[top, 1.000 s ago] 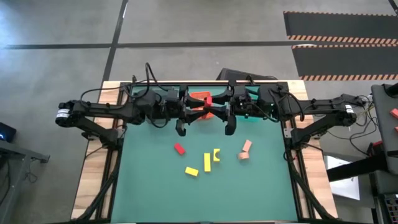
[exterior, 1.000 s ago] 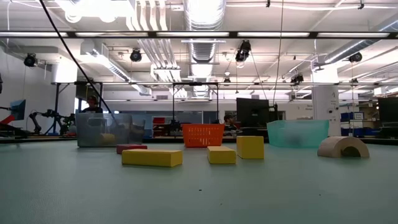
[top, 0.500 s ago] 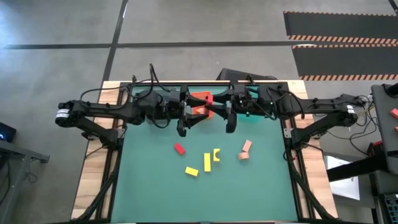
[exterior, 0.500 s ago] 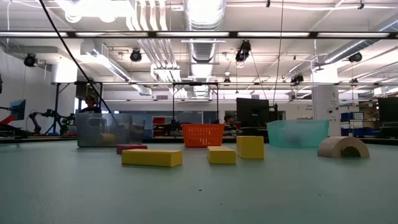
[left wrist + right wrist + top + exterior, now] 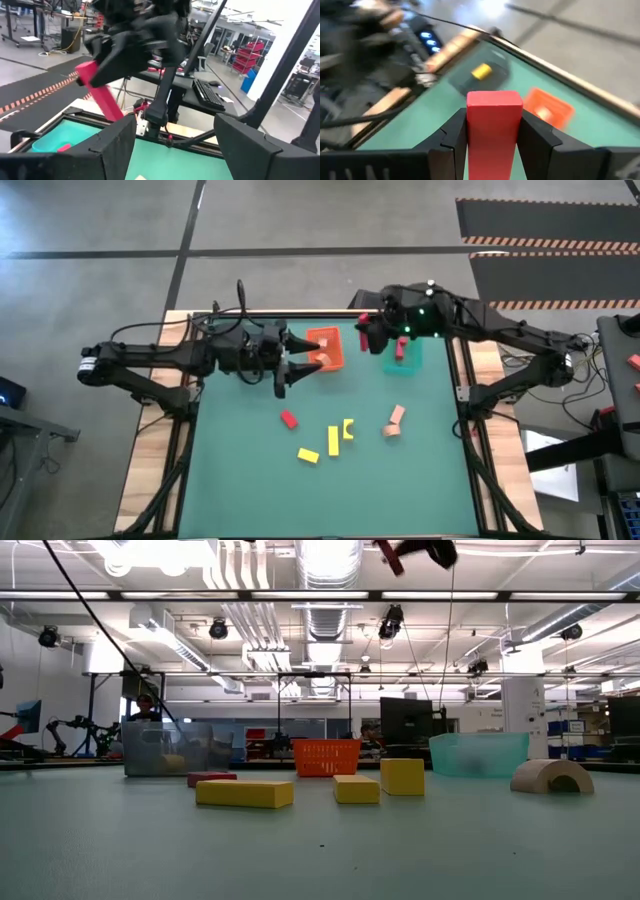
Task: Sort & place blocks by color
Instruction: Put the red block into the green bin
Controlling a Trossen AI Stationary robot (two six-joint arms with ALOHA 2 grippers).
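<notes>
Right gripper (image 5: 492,145) jaws pinch a red block (image 5: 494,131); left gripper (image 5: 175,145) jaws spread.

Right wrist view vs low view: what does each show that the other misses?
Only the right wrist view: the right claw shut on a red block, seen end-on between its fingers, and a yellow block lying inside the dark grey tray.

Only the low view: the loose blocks on the mat, namely the long yellow bar, two smaller yellow blocks, the pinkish-tan arch, and the teal tray.

Both: the orange tray, the green mat, and the held red block, which barely shows at the low view's top edge.
</notes>
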